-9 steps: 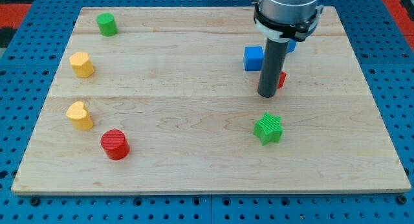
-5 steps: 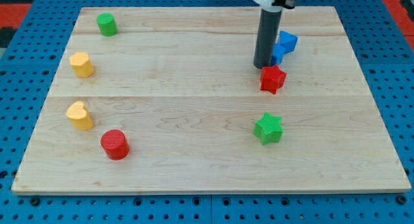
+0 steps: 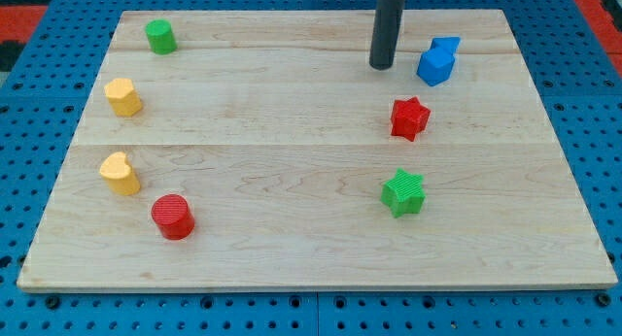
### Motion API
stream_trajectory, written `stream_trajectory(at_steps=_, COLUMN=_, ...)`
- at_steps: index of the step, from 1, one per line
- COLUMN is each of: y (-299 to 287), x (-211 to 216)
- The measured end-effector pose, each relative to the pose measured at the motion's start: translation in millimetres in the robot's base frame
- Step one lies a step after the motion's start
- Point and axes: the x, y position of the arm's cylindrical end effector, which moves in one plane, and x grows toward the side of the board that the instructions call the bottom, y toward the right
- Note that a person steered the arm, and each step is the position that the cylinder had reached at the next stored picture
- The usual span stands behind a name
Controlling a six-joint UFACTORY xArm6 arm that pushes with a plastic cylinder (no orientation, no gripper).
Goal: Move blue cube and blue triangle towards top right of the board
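Note:
The blue cube point(image 3: 434, 66) sits near the board's top right, touching the blue triangle point(image 3: 447, 47) just behind it toward the view's top right. My tip point(image 3: 382, 65) is on the board to the left of the blue cube, with a clear gap between them. The dark rod rises from the tip out of the view's top.
A red star point(image 3: 409, 117) lies below the cube and a green star point(image 3: 403, 192) lower still. A green cylinder point(image 3: 160, 36) is at top left. Two yellow blocks point(image 3: 122, 96) point(image 3: 120, 173) and a red cylinder point(image 3: 173, 217) are on the left. The wooden board point(image 3: 292, 258) has its right edge near the blue blocks.
My tip moved up the view and slightly left, off the cube. The blue cube was pushed right and up against the blue triangle; the red star is now uncovered.

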Motion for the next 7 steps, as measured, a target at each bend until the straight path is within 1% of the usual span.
stream_trajectory(at_steps=1, y=51, x=-58)
stream_trajectory(at_steps=2, y=116, x=-45)
stream_trajectory(at_steps=3, y=156, x=-3)
stream_trajectory(at_steps=4, y=142, x=30)
stream_trajectory(at_steps=6, y=63, x=-8)
stream_trajectory(at_steps=7, y=52, x=-2)
